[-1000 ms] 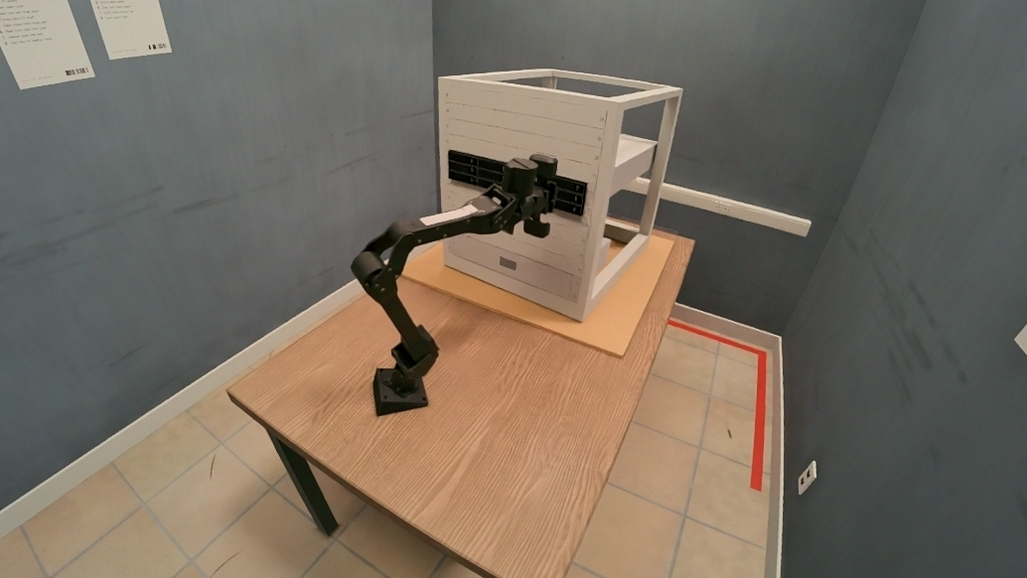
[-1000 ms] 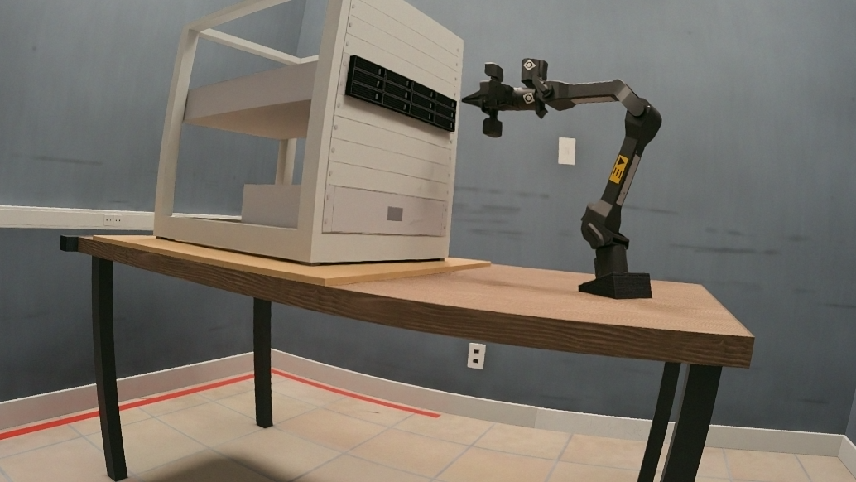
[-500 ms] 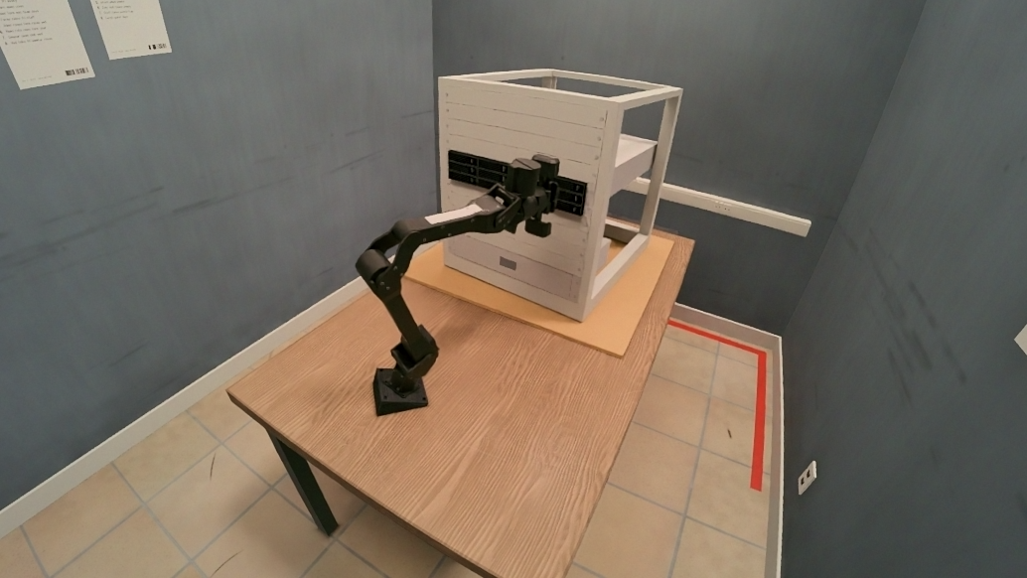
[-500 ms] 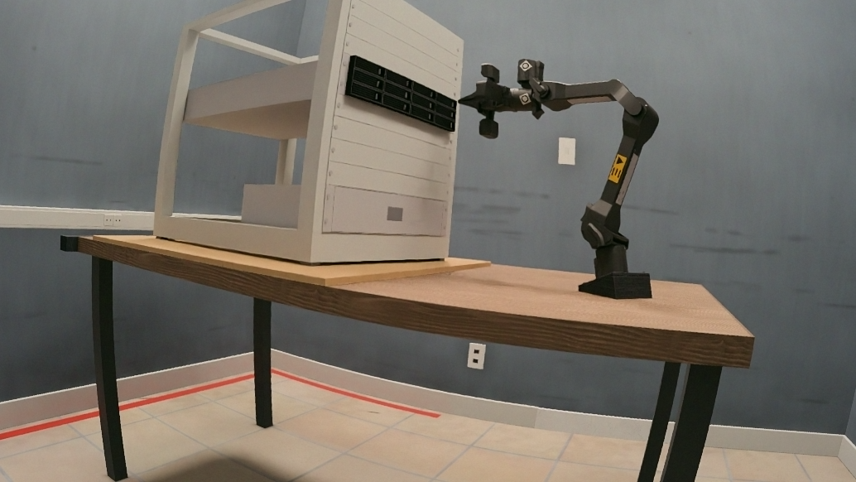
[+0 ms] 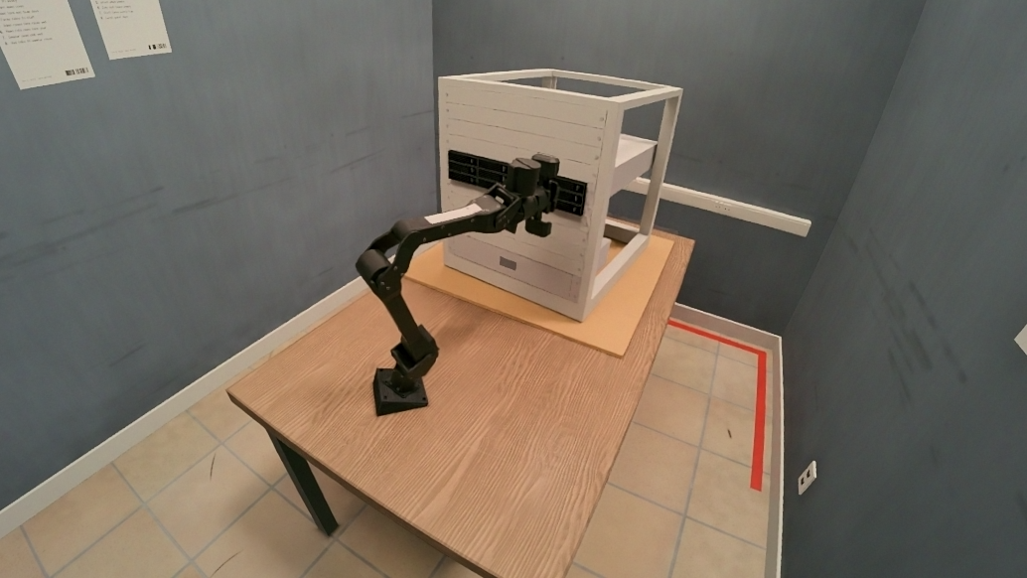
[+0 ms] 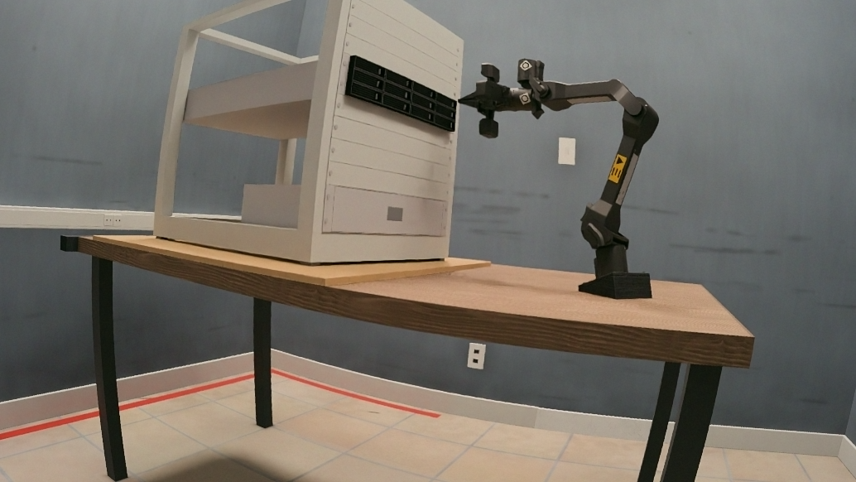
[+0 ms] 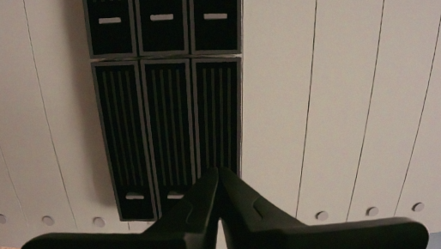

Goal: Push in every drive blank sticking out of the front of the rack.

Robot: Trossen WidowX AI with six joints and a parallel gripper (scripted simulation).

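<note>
Fingers (image 5: 551,195) (image 6: 459,101) together, nothing between. Advise pressing the blank (image 7: 218,116) squarely, slowly; rack (image 5: 527,121) (image 6: 371,243) unfastened, could slide.

Behind my work I see blue-grey walls (image 5: 216,143) (image 6: 748,179), two printed sheets (image 5: 44,43) pinned up on one of them. A pale trunking strip (image 5: 725,207) (image 6: 71,216) runs along another. Below me, red tape (image 5: 759,416) (image 6: 180,392) makes a corner on the tiled floor (image 5: 660,459) (image 6: 359,431), and a double-socket plate (image 5: 806,477) (image 6: 476,355) sits low on a wall.
</note>
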